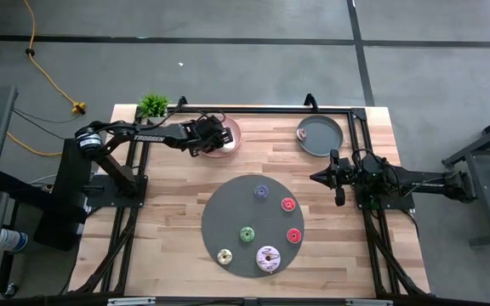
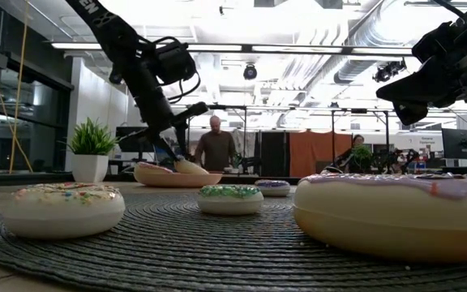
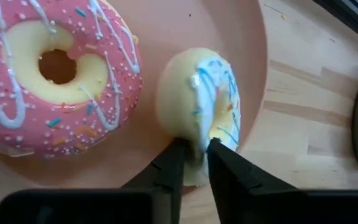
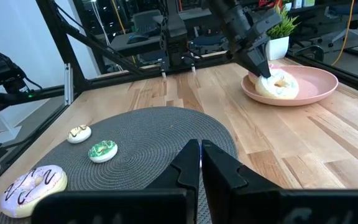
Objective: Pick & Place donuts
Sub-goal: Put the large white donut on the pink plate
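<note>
Purple-frosted donut [image 2: 396, 212]: nearest the low camera, lower right of that frame; glossy moulded ring, cream base, on the ribbed woven dark grey mat [image 1: 228, 212].

White sprinkled donut [image 2: 63, 208]: lower left of the low view, smooth and rounded, same mat.

Green donut [image 1: 247, 233], blue donut [image 1: 261, 192], two red donuts [image 1: 288, 204]: small rings spread over the round mat, centre of the high view.

Pink plate [image 3: 185, 25]: smooth shallow dish, upper middle of the high view, on the pale wood-plank table [image 1: 168, 212]. Holds a large pink donut [image 3: 48, 81], white-drizzled with coloured sprinkles, lying flat, and a small cream donut [image 3: 201, 106] with pale blue icing, standing on edge.

Left gripper [image 3: 194, 155]: over the pink plate, fingers pinching the cream donut's edge. Arm lettered "TROSSEN".

Right gripper [image 4: 199, 163]: centre right of the high view, clear of the mat, fingers pressed together, empty.

Grey plate [image 1: 320, 136]: upper right, round.

Potted plant [image 1: 152, 104]: spiky green leaves, upper left table corner.
</note>
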Robot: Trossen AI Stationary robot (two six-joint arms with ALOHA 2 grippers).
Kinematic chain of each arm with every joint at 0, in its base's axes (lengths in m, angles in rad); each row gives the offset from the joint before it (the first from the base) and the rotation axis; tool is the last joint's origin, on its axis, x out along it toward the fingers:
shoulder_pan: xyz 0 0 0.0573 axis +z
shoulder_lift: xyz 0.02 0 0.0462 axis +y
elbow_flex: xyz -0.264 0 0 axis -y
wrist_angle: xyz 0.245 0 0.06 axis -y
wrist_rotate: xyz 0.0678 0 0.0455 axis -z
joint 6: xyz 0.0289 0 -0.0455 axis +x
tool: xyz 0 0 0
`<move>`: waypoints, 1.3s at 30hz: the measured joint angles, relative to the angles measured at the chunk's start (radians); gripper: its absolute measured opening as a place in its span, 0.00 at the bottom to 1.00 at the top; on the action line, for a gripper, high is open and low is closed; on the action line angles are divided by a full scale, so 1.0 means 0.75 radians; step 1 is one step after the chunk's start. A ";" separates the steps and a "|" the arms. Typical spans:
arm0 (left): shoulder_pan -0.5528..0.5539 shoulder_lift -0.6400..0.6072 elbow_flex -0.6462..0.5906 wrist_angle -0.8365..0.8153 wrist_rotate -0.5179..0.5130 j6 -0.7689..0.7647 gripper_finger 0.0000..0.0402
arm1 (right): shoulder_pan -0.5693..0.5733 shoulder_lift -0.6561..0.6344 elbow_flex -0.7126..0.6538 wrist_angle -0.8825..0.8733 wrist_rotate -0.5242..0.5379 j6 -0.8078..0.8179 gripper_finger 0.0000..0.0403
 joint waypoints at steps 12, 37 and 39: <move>0.000 0.026 0.000 0.024 0.020 0.053 0.35 | 0.000 0.000 0.000 0.000 -0.001 0.000 0.01; 0.000 0.024 0.000 0.067 0.108 0.021 0.69 | 0.000 0.000 0.000 0.000 0.000 0.000 0.01; 0.000 0.023 0.000 0.066 0.108 0.021 0.69 | 0.000 0.000 0.000 0.000 -0.001 0.000 0.02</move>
